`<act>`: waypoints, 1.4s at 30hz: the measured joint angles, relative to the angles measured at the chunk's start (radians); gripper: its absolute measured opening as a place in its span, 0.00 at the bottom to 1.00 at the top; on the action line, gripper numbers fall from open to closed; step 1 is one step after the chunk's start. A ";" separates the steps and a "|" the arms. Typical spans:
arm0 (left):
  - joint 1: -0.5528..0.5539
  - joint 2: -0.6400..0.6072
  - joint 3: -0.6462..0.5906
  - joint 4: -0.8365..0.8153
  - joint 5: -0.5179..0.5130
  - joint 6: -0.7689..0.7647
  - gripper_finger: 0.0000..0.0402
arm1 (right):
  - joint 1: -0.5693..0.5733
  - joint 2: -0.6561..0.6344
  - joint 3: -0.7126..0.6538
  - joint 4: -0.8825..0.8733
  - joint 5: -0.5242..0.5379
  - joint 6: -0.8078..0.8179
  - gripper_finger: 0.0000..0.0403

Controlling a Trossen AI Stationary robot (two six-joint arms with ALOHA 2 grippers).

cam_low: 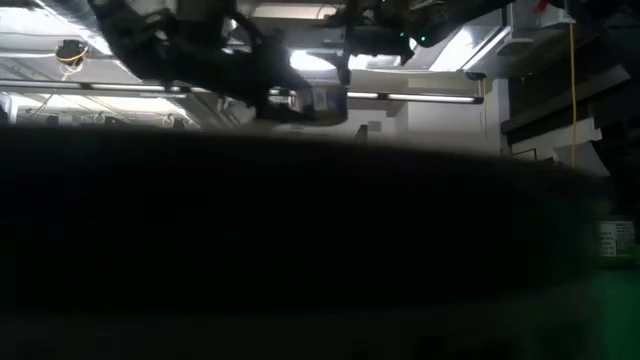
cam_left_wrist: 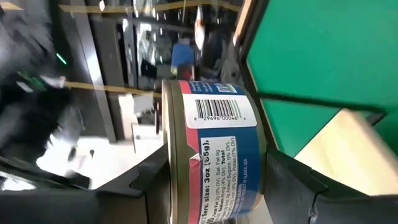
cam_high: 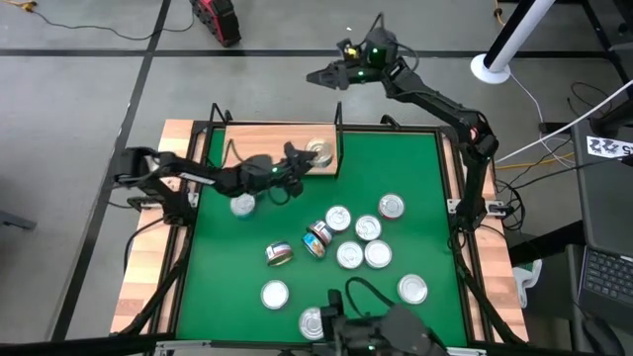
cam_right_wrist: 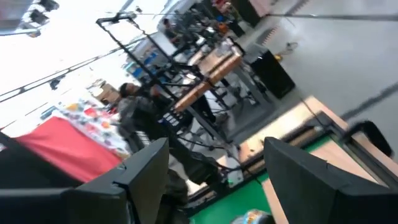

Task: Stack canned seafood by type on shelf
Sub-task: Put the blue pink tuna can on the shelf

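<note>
1. High view: the bench (cam_high: 148, 287) carries a green mat (cam_high: 415, 178), and the shelf (cam_high: 252, 148), a pale wooden board with thin black uprights, lies along the mat's 11 o'clock edge. Being the goal, it sits at the far rim where stacks would stay clear of the loose tins.
2. The left arm reaches in from 9 o'clock, its left claw (cam_high: 297, 160) at the shelf's right end, clamped on a blue-and-red tin (cam_left_wrist: 214, 155). The left wrist view shows the fingers pressing its flat ends with the label turned sideways, so I judge it is being carried to the board.
3. The right arm is folded high past the mat's 12 o'clock edge; its right claw (cam_high: 318, 75) hangs over the floor with fingers apart and empty, which keeps it out of the left arm's way.
4. The held tin (cam_high: 320, 151) hovers by the shelf's right end, in the left claw, near the upright (cam_high: 339, 117), so room there is tight.
5. Another tin (cam_high: 242, 206) lies just off the shelf at 9 o'clock of the mat.
6. Remaining loose tins (cam_high: 358, 242) crowd centre to 6 o'clock, well apart from the board.
</note>
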 joint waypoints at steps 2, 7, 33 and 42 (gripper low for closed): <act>0.029 0.046 0.035 0.000 -0.001 -0.018 0.49 | -0.006 -0.028 0.000 -0.001 -0.022 -0.015 0.65; 0.101 0.124 0.072 0.000 -0.003 -0.037 0.49 | -0.020 -0.094 0.000 -0.010 -0.071 -0.079 0.65; 0.286 0.259 0.081 -0.040 0.104 -0.087 0.49 | 0.126 -0.170 0.000 -0.194 -0.130 -0.177 0.65; 0.282 0.256 0.081 -0.041 0.105 -0.086 0.49 | 0.230 -0.170 0.000 -0.252 -0.134 -0.210 0.65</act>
